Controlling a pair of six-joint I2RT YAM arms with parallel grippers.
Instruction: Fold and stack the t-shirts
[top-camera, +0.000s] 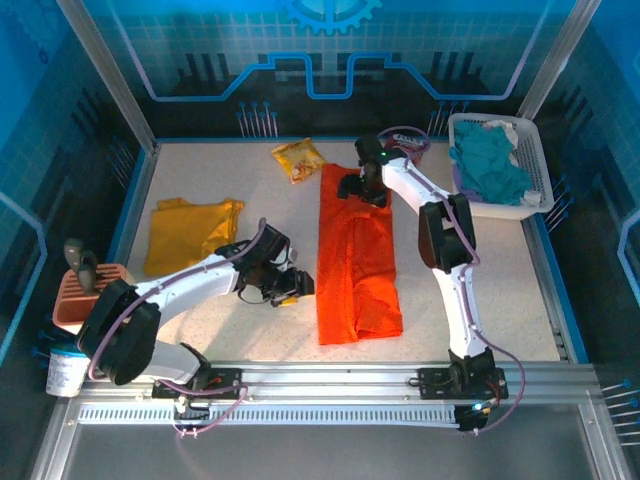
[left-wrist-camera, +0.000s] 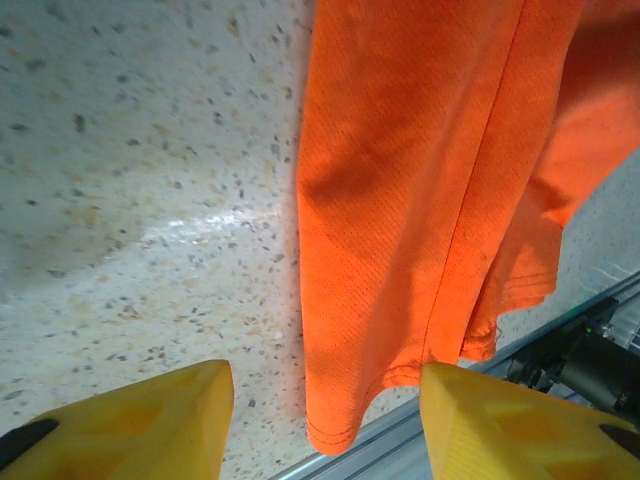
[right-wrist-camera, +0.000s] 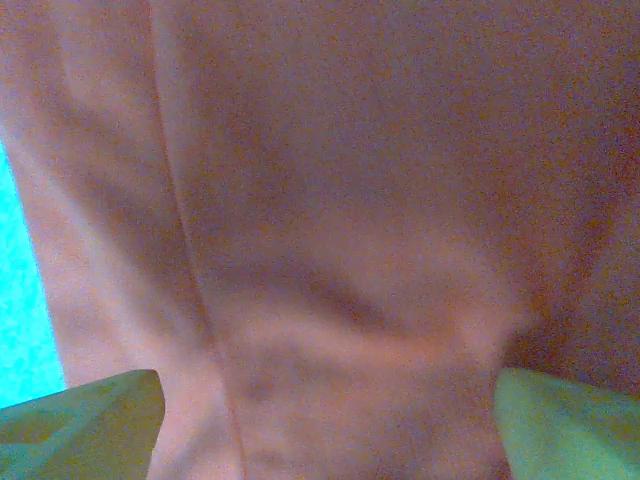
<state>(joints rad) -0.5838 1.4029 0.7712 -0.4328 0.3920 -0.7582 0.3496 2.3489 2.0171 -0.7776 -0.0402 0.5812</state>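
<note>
Seen from above, the orange t-shirt (top-camera: 358, 260) lies as a long strip mid-table (top-camera: 470, 280), with the mustard t-shirt (top-camera: 190, 232) well apart on its left. The left gripper (top-camera: 295, 285) sits just beside the strip's left edge, and the right gripper (top-camera: 355, 188) is over its far end. At the left wrist, yellow fingers (left-wrist-camera: 150, 420) stand parted and grasp nothing, with the orange hem below them. At the right wrist, the fingers (right-wrist-camera: 90, 420) are spread wide over orange cloth, released.
</note>
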